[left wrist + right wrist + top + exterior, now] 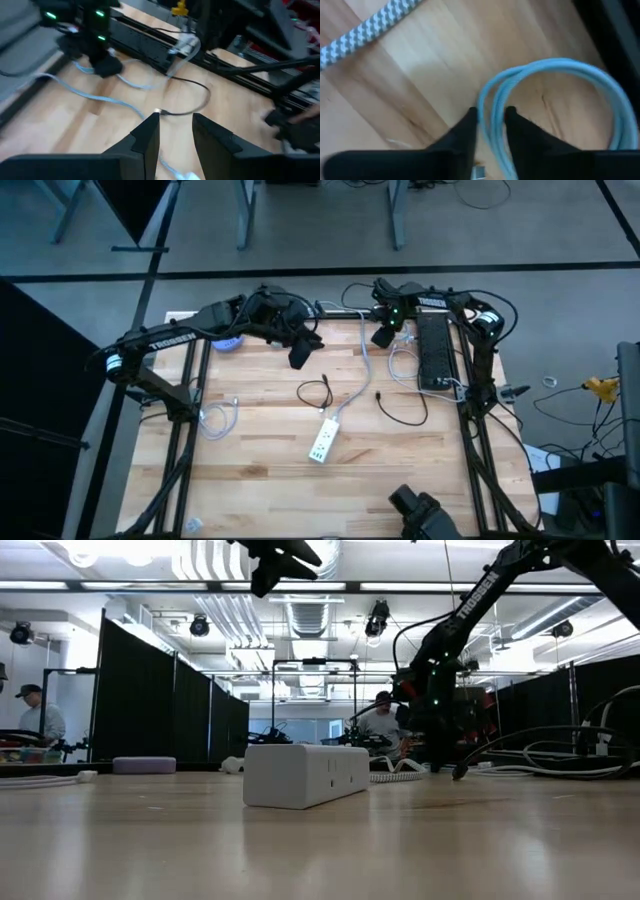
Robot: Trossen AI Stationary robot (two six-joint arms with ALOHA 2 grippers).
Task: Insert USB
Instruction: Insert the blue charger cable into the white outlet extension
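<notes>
Right hand (489,125) grasping light-blue cable (555,75); left hand (175,130) partly open, above black cable (192,102).

The light-blue cable (555,70) between the right claw (490,117) fingers is running off frame, its plug staying unseen.

Lab: black partitions (165,700), ceiling ducts (235,600)

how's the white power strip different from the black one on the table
The white power strip is short and lies out on the open wood near the table's middle, angled. The black power strip is much longer and lies straight along the right edge beside the right hand. Both lie flat with cables running by them.
</notes>
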